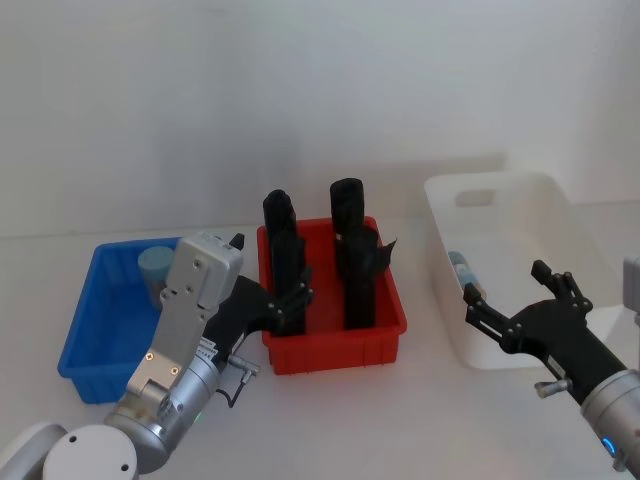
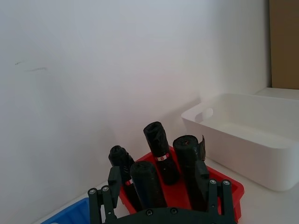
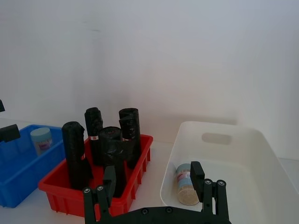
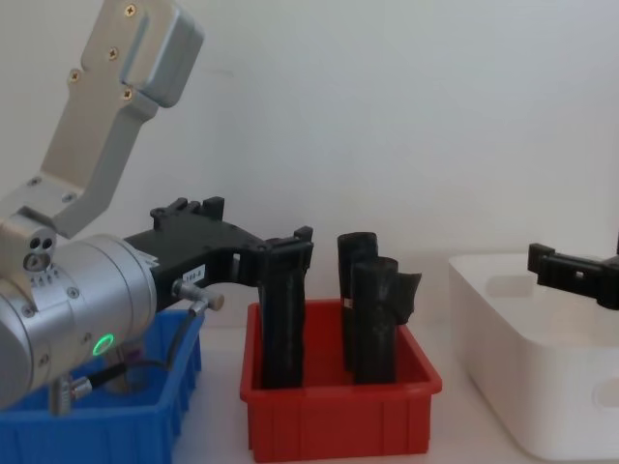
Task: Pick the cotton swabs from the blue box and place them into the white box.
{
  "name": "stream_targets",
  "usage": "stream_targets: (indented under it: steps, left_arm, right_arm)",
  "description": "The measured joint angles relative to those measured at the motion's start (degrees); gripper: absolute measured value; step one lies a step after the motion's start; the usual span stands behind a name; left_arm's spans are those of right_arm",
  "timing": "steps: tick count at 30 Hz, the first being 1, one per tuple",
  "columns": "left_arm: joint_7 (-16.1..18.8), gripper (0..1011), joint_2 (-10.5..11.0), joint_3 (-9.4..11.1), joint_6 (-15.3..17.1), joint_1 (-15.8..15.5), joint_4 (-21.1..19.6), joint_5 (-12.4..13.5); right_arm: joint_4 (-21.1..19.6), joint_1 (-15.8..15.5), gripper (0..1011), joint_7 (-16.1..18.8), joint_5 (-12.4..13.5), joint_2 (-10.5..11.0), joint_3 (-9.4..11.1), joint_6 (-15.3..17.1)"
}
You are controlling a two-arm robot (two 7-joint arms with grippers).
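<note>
Left gripper [image 1: 288,305]: spread wide, nothing gripped, held over the left edge of the red bin [image 1: 335,350], right next to the blue box [image 1: 75,330].
Right gripper [image 1: 503,282]: opened up wide too, totally empty, hung over the near end of the white box [image 1: 560,200].
Cotton swabs [image 1: 157,268]: one jar is parked in the blue box's far right corner, and another is seen inside the white box by its left wall.
Black rolls [image 1: 348,205]: stood upright in the red bin, which is set between the two boxes.

- The left arm [image 1: 195,290] is covering part of the blue box [image 1: 100,310] and its cotton swabs jar [image 1: 155,263].
- The white box [image 1: 445,310] wall is hiding most of a second jar [image 1: 462,268].
</note>
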Motion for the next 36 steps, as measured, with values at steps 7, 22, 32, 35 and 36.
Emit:
stream_targets:
  steps: [7,22,32,35,36]
  left_arm:
    - [0.00,1004,0.00,0.00,0.00,0.00,0.00,0.00]
    - [0.00,1004,0.00,0.01,0.00,0.00,0.00,0.01]
    - [0.00,1004,0.00,0.00,-0.01,0.00,0.00,0.01]
    - [0.00,1004,0.00,0.01,0.00,0.00,0.00,0.01]
    - [0.00,1004,0.00,0.01,0.00,0.00,0.00,0.01]
  right_arm:
    - [0.00,0.00,1002,0.00,0.00,0.00,0.00,0.00]
    - [0.00,0.00,1002,0.00,0.00,0.00,0.00,0.00]
    - [0.00,0.00,1002,0.00,0.00,0.00,0.00,0.00]
    - [0.00,0.00,1002,0.00,0.00,0.00,0.00,0.00]
    - [0.00,0.00,1002,0.00,0.00,0.00,0.00,0.00]
